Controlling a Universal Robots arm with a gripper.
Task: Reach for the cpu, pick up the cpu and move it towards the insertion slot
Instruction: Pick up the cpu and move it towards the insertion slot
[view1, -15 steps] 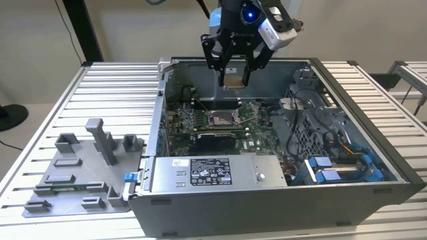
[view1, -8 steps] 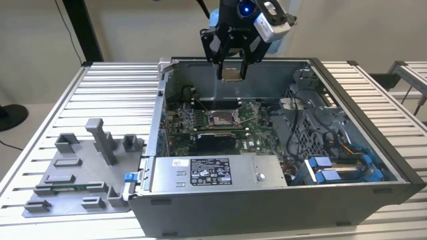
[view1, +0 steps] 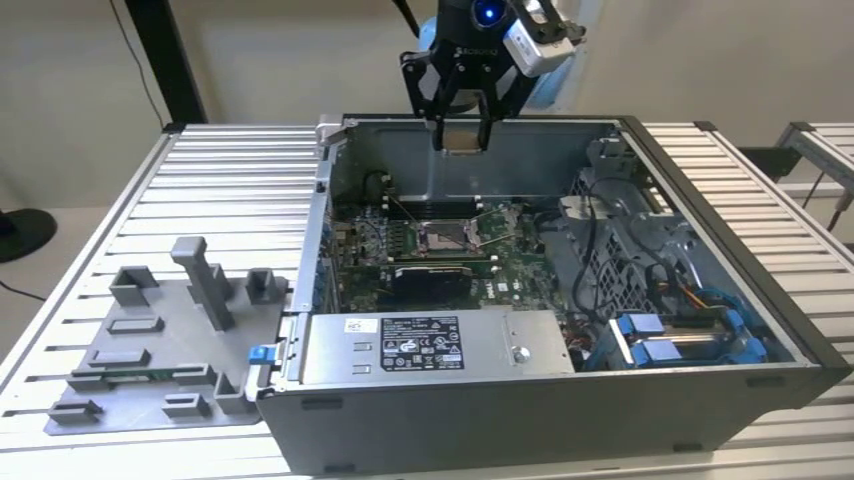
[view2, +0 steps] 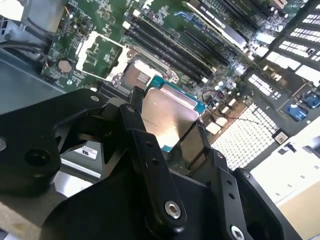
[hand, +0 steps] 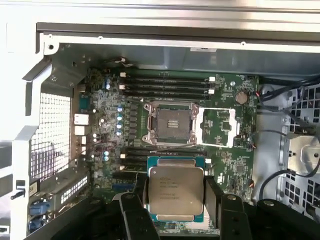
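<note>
My gripper (view1: 462, 140) hangs high above the open computer case, shut on the cpu (view1: 462, 139). In both wrist views the cpu (hand: 175, 189) is a flat square chip with a silvery top and green edge, clamped between the two black fingers (hand: 135, 212); in the second wrist view the cpu (view2: 167, 117) sits the same way between black fingers (view2: 145, 145). The insertion slot (hand: 169, 123) is a silver-framed socket with a dark centre on the green board, its lid swung open to one side. In the exterior view the insertion slot (view1: 445, 237) lies well below the gripper.
The case walls (view1: 561, 128) ring the motherboard. Black memory slots (hand: 165, 85) run beside the socket. A power supply (view1: 420, 345) and cable bundle (view1: 601, 260) fill the front and the exterior view's right. A grey tray (view1: 147, 400) with fixture blocks sits on the table at that view's left.
</note>
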